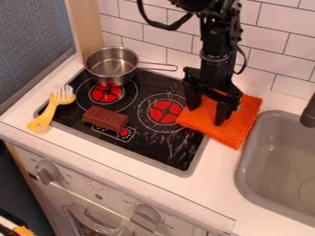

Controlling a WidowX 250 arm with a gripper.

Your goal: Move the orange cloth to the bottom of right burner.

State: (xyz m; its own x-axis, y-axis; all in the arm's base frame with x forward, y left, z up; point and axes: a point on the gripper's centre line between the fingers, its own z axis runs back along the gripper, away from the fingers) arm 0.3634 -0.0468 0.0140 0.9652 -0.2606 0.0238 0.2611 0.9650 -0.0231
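Observation:
The black gripper (206, 115) hangs over the left part of the orange cloth, open, its two fingers spread apart and pointing down. The orange cloth (232, 131) lies flat, folded into a rough square, partly on the stove's right edge and partly on the white counter. Its left corner comes close to the right burner (165, 112), a red disc with white rings on the black stovetop. The gripper covers some of the cloth's upper left. Whether the fingertips touch the cloth, I cannot tell.
A metal pot (111, 65) stands at the stove's back left, its handle pointing right. A brown chocolate bar (105, 118) lies near the front, left of the right burner. A yellow-handled brush (46, 115) rests at the left edge. The grey sink (245, 177) is at the right.

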